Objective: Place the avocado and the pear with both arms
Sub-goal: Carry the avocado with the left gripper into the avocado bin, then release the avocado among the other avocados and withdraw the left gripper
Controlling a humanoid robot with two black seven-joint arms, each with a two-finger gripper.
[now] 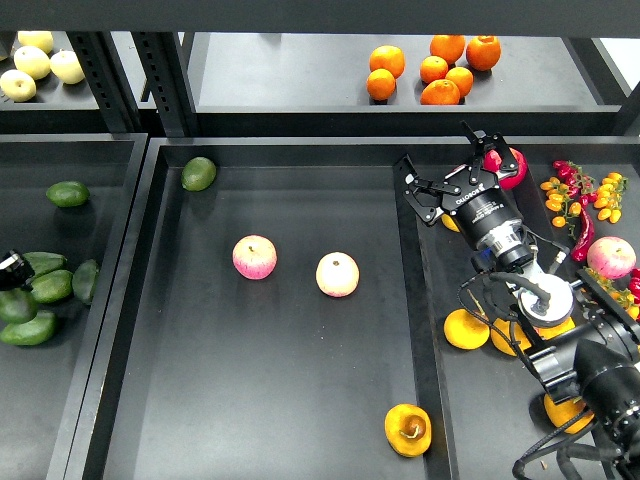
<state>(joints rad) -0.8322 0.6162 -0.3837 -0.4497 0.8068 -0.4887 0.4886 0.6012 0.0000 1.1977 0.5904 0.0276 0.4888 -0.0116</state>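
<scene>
Right gripper (452,176) jaws spread, nothing between them, above divider between middle and right trays. Pear (408,429) well below jaws, on middle tray (290,400) floor near front. Left gripper barely visible at left edge; jaw state unclear. Avocado (86,281) possibly in left-tray cluster.

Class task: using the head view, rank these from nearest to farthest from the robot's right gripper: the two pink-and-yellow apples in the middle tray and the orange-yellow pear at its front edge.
From the right gripper:
1. Right-hand apple, tray centre.
2. Left-hand apple, further left.
3. Pear, front edge, farthest, though only narrowly beyond the left apple.
</scene>
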